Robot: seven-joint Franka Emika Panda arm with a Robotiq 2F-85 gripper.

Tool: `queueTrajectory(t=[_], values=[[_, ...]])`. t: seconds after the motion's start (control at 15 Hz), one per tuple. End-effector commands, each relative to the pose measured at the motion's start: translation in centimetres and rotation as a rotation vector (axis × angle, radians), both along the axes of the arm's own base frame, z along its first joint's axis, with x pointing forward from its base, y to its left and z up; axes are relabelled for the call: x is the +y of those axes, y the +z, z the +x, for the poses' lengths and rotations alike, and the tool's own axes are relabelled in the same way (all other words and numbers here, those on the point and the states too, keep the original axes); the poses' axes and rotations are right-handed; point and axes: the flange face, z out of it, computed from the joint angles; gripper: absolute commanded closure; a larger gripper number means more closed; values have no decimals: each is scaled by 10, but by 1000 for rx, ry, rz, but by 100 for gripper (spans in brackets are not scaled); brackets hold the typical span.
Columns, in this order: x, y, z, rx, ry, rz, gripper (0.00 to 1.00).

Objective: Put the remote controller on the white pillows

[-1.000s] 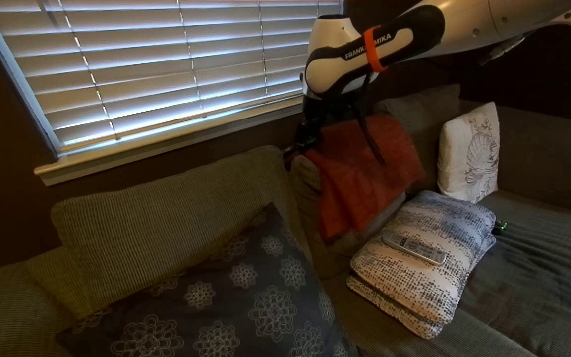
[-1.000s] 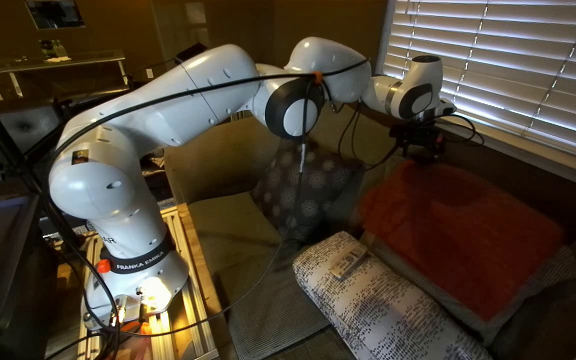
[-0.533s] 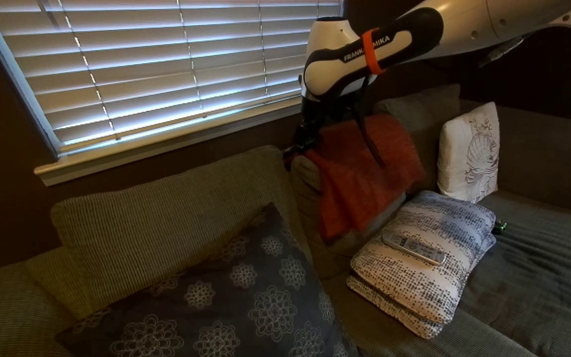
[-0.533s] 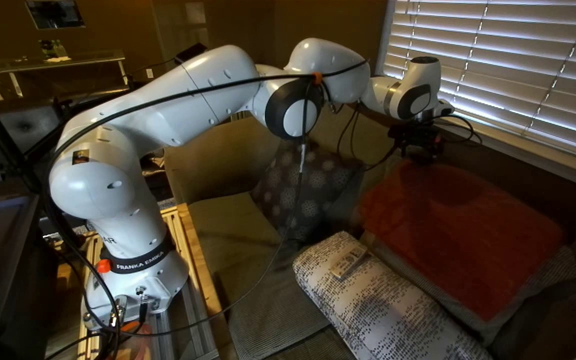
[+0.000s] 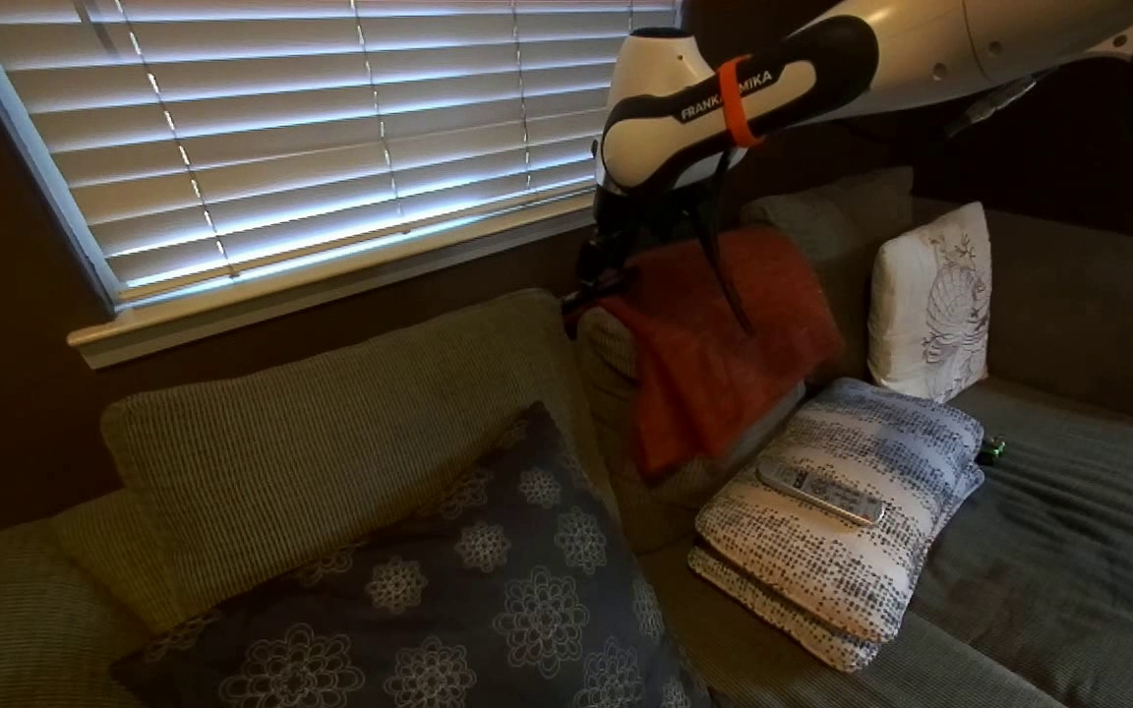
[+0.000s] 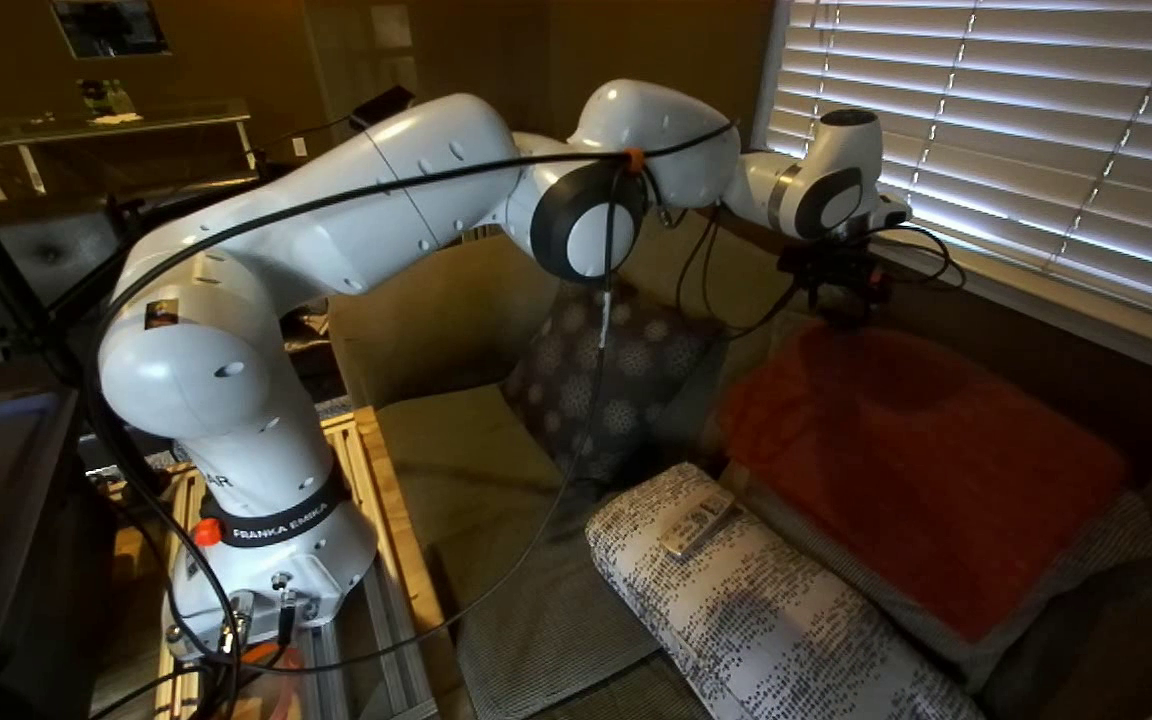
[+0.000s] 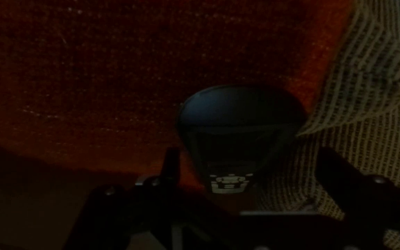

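A black remote controller (image 7: 238, 146) with pale buttons rests at the edge of the orange-red blanket in the wrist view. My gripper (image 7: 248, 158) is open, with one finger on each side of the remote and gaps visible beside it. In both exterior views the gripper (image 5: 586, 300) (image 6: 846, 305) is low at the sofa back by the blanket's upper edge; I cannot make out the black remote there. Two stacked white pillows (image 5: 822, 590) with grey dotted bands lie on the sofa seat, also in an exterior view (image 6: 776, 630). A pale, silvery remote (image 5: 820, 492) (image 6: 699, 523) lies on top of them.
The orange-red blanket (image 5: 734, 364) (image 6: 926, 470) drapes over a sofa back cushion. A dark grey cushion with pale circles (image 5: 478, 590) leans nearby. A white cushion with a drawing (image 5: 935, 305) stands behind the pillows. The window sill (image 5: 350, 275) is close to the gripper. Cables hang off the arm.
The arm and gripper have shifted only very slightly over the last second, staying at the blanket's upper edge. The bright glare on the robot base is gone. Pillows and pale remote have not moved.
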Motion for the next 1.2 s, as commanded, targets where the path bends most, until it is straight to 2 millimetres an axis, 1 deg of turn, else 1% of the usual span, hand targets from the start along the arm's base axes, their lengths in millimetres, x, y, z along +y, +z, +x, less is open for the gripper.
queueTrajectory(t=[0.0, 0.27, 0.33, 0.4, 0.47, 0.53, 0.6, 0.73, 0.8, 1.13], values=[[3, -1, 5, -33, -19, 21, 0], [2, -5, 4, -20, -21, 11, 0], [2, -5, 4, -18, -21, 10, 3], [2, -6, 4, -18, -22, 9, 20], [0, -7, 4, -16, -23, 8, 28], [0, -7, 4, -15, -23, 5, 32], [-1, -8, 4, -14, -24, 2, 41], [-2, -8, 3, -12, -25, -3, 54], [-2, -8, 3, -12, -24, -4, 58], [0, -5, 3, -4, -23, 1, 58]])
